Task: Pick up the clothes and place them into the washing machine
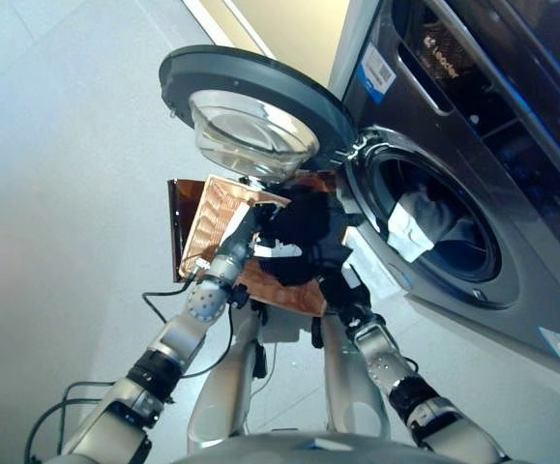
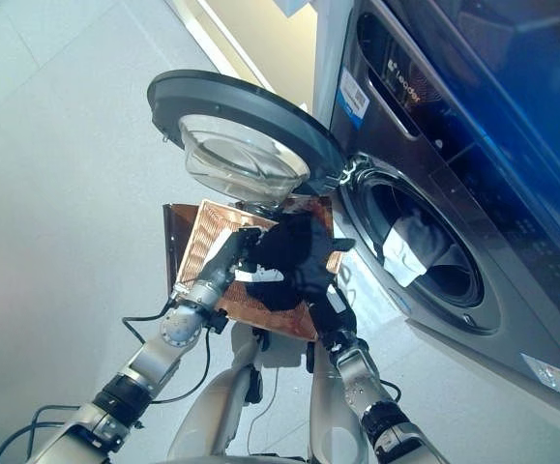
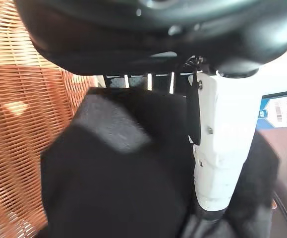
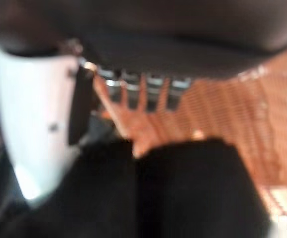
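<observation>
A black garment is bunched up over a brown wicker basket on the floor in front of the washing machine. My left hand reaches in from the basket's left side and is closed on the cloth, its white-covered thumb pressed against it. From the near side, my right hand grips the same garment, with wicker showing past it. Most of both hands' fingers are buried in the fabric.
The washing machine's drum stands open on the right, with white and grey clothes inside. Its round glass door swings out above the basket's far edge. Grey floor lies to the left.
</observation>
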You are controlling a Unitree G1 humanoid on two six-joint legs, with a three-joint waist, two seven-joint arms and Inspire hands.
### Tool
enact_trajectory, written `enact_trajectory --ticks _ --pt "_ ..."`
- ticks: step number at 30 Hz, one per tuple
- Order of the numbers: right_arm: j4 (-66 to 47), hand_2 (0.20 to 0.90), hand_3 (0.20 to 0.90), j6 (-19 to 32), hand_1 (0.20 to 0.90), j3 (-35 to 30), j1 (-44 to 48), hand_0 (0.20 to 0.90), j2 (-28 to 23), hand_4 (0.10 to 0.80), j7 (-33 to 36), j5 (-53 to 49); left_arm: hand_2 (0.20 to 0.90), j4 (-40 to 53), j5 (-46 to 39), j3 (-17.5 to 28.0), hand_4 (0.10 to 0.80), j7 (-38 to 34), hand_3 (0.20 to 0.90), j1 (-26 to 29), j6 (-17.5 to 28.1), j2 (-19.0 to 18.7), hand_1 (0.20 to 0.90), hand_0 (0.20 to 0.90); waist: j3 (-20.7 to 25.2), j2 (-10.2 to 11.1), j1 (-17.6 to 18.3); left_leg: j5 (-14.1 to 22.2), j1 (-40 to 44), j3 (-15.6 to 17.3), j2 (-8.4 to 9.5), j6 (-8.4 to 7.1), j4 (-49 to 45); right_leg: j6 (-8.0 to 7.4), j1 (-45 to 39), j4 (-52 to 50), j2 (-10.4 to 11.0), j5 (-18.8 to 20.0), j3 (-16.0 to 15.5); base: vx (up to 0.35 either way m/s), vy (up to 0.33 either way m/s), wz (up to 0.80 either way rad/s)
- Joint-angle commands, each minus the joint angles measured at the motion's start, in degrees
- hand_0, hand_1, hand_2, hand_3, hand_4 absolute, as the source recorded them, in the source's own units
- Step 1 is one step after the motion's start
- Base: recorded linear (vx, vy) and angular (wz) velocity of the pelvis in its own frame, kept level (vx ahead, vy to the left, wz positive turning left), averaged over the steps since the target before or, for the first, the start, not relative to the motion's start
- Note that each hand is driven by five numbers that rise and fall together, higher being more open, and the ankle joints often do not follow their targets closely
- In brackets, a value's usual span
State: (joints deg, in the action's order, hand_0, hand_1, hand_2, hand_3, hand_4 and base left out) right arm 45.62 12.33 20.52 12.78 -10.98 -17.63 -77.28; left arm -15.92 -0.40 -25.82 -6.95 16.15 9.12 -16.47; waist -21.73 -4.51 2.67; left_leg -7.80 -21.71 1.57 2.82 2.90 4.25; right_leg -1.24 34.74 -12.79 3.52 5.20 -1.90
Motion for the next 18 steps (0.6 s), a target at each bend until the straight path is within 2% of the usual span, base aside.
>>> enact_trajectory --ticks 1,18 --pt "-7.16 0.900 0.900 -0.56 0.900 3.60 -4.09 0.900 3.10 0.800 -4.70 -0.93 0.900 2.20 0.23 -0.16 0.800 -0.49 0.900 1.54 4.59 2.58 0.900 0.900 4.14 0.56 -0.48 4.23 -0.31 -1.51 1.43 -2.91 0.75 -1.05 4.00 -1.88 -1.81 -2.30 0.30 0.000 0.000 0.00" --pt "-7.19 0.900 0.900 -0.24 0.900 4.19 -3.00 0.900 3.44 0.800 -5.04 -1.71 0.900 2.73 -0.67 0.52 0.800 -0.90 0.900 0.25 4.50 2.25 0.900 0.900 4.74 0.12 -0.77 4.32 -0.56 -1.50 1.62 -2.80 0.75 -1.14 4.27 -1.86 -1.71 -2.28 0.42 0.000 0.001 0.00"
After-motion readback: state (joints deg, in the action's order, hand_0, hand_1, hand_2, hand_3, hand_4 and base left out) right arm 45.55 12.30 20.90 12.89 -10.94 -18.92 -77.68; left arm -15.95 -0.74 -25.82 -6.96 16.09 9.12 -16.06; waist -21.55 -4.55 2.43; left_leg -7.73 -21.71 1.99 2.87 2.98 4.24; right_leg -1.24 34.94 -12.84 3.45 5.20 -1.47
